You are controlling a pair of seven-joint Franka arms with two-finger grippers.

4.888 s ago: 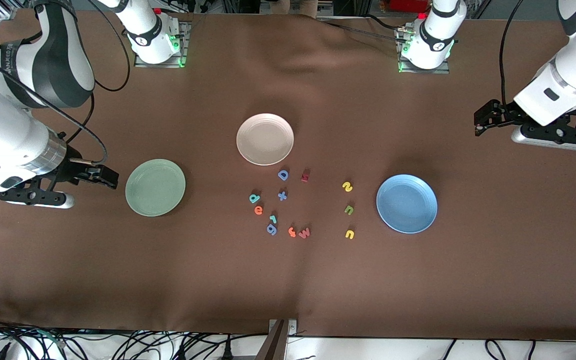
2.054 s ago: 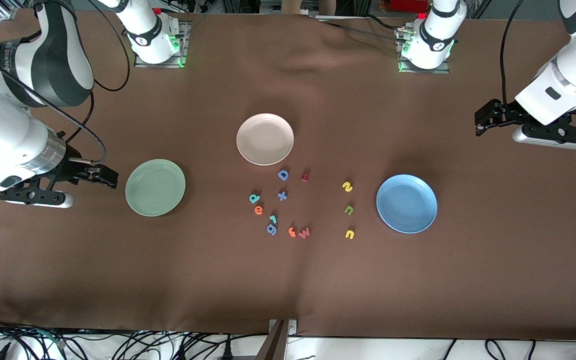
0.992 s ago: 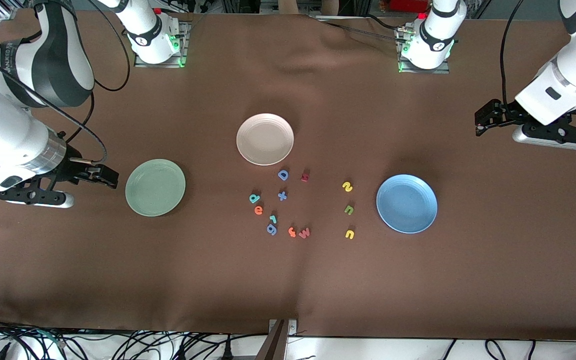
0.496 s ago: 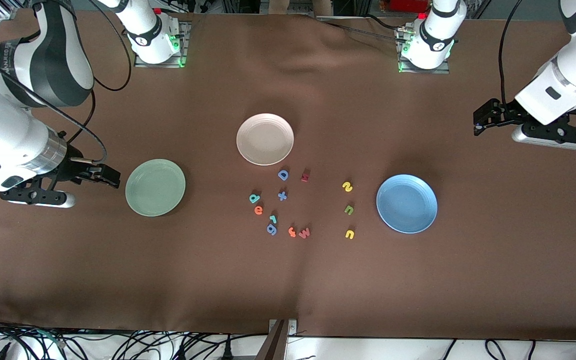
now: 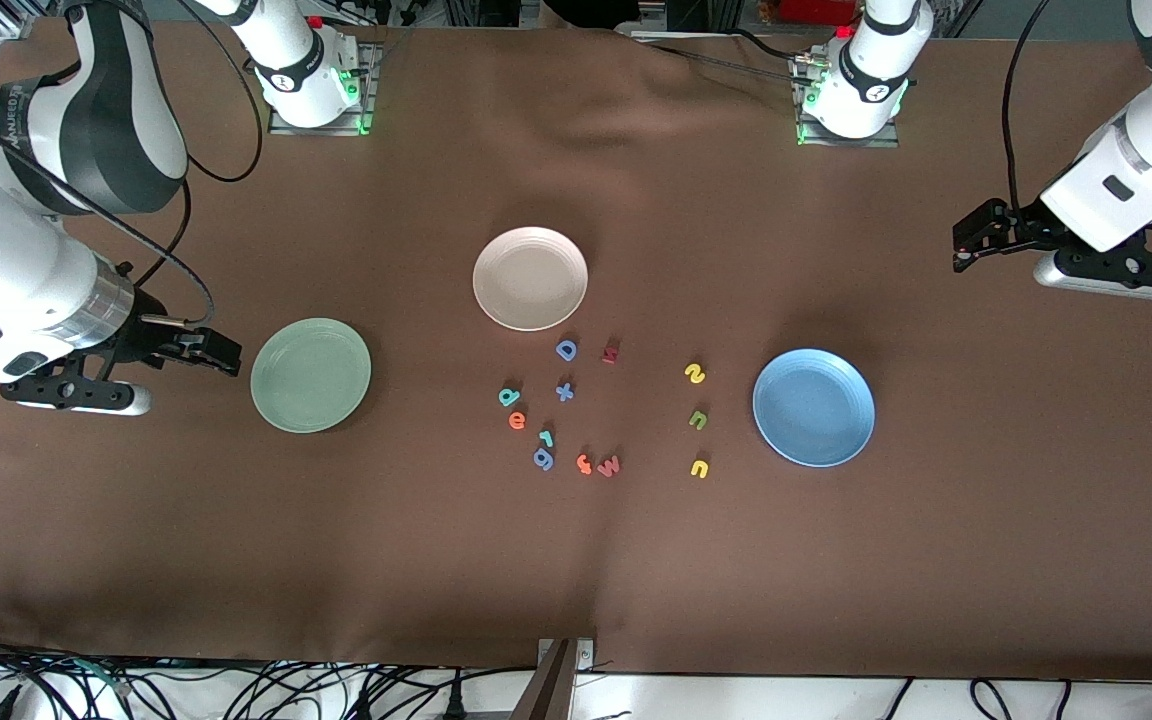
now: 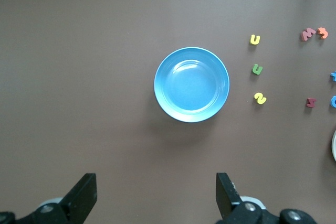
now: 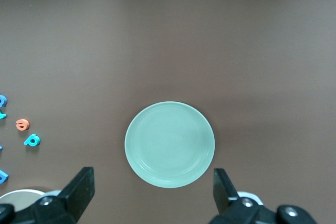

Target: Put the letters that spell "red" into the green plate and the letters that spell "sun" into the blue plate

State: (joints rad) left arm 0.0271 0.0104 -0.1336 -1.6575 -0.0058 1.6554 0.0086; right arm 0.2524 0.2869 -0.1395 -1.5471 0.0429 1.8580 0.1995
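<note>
Both claws hung spread and empty above the brown counter [image 5: 236,560]: the left claw [image 5: 966,240] over bare cloth at its own end, the right claw [image 5: 221,352] just beside the green plate [image 5: 310,375]. The teal "d" [image 5: 508,397], orange "e" [image 5: 517,421] and teal "r" [image 5: 546,437] lay clustered mid-counter. The yellow "s" [image 5: 695,374], green "u" [image 5: 698,420] and yellow "n" [image 5: 699,468] lined up beside the blue plate [image 5: 813,407]. Both plates held nothing.
</note>
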